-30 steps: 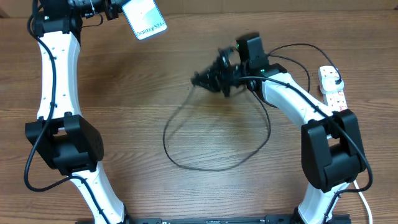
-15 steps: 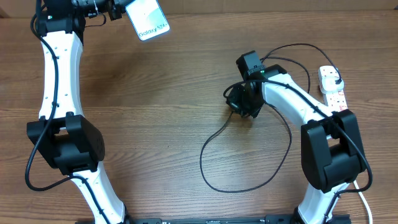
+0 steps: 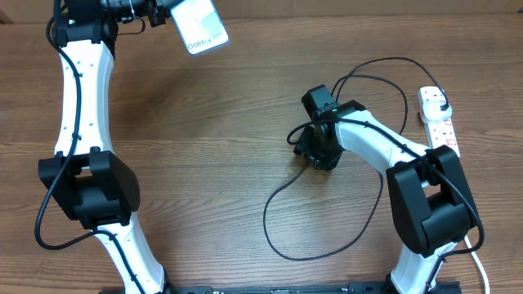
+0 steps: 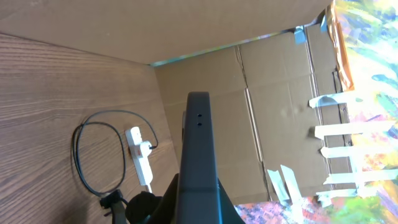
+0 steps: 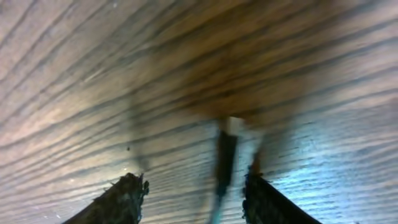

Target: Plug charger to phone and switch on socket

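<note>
The phone (image 3: pixel 201 26), light screen up with small "Galaxy" text, hangs above the table's far left, and my left gripper (image 3: pixel 166 14) is shut on its end. The left wrist view shows it edge-on as a dark slab (image 4: pixel 199 143) running out from between the jaws. The charger (image 3: pixel 323 245) is a thin black cable looped across the table's right half, its plug (image 3: pixel 439 101) in the white socket (image 3: pixel 439 124) at the right edge. My right gripper (image 3: pixel 315 152) points down at the table. Its fingers (image 5: pixel 127 199) stand apart, with the blurred connector tip (image 5: pixel 225 155) lying loose between them.
A cardboard wall (image 4: pixel 280 112) stands behind the table's far edge. The socket's white cord (image 3: pixel 478 265) runs down the right side toward the front. The cable's other loop (image 3: pixel 380 69) arcs behind the right arm.
My right gripper carried the cable end rightward and toward the front, then opened, and the tip now lies free between its fingers. The phone shifted slightly right.
</note>
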Motion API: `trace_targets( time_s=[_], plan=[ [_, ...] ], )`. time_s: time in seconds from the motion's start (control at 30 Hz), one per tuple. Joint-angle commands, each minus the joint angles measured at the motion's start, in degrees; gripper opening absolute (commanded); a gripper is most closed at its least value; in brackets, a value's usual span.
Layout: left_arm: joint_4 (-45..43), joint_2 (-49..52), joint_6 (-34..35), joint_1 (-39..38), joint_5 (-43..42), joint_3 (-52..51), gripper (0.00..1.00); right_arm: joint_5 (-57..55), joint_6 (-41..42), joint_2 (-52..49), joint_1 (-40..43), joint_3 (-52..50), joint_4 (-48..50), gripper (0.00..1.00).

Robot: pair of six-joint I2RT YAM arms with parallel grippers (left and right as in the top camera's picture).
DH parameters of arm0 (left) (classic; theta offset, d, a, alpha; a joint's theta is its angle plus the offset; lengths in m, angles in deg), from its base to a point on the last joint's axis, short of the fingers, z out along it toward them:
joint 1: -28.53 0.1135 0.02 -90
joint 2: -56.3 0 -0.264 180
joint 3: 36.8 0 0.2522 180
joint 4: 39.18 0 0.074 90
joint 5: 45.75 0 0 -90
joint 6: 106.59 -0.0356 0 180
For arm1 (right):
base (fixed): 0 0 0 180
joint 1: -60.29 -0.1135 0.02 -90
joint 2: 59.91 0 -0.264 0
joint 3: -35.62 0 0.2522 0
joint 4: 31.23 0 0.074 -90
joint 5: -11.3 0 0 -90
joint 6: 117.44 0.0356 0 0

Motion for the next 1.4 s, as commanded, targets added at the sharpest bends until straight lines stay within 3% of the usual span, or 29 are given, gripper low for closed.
trace_targets(
  time_s=[0.0,0.27,0.47,0.63,0.8,0.87,1.1,1.27,1.37],
  plan=[
    [-0.1,-0.3,-0.9,-0.4,-1.5,0.5,0.04,-1.3,0.5,0.9,0.0,-0.7,0.3,0.56],
    [-0.1,-0.3,-0.9,-0.6,-1.5,0.5,0.04,-2.2,0.9,0.9,0.0,-0.7,2.4,0.53],
    [-0.1,-0.3,-1.0,-1.2,-1.4,0.5,0.04,-2.0,0.9,0.9,0.0,-0.7,2.5,0.23],
    [-0.1,-0.3,-0.9,-1.2,-1.4,0.5,0.04,-2.0,0.9,0.9,0.0,-0.7,2.3,0.05],
    [-0.1,-0.3,-0.9,-1.2,-1.5,0.5,0.04,-1.0,0.6,0.9,0.0,-0.7,3.2,0.04],
    [-0.1,-0.3,-0.9,-1.2,-1.5,0.5,0.04,3.3,-1.1,0.9,0.0,-0.7,5.3,0.04],
    [-0.2,-0.3,-1.2,-1.1,-1.4,0.5,0.04,37.1,-13.8,0.9,0.6,-0.5,22.8,0.04],
    [-0.3,-0.3,-1.6,-0.7,-1.4,0.5,0.04,56.3,-13.5,0.9,0.6,-0.5,37.0,0.04],
    [-0.3,-0.3,-2.5,-0.3,-1.5,0.5,0.04,65.1,-9.0,0.9,0.6,-0.5,48.2,0.04]
  ],
)
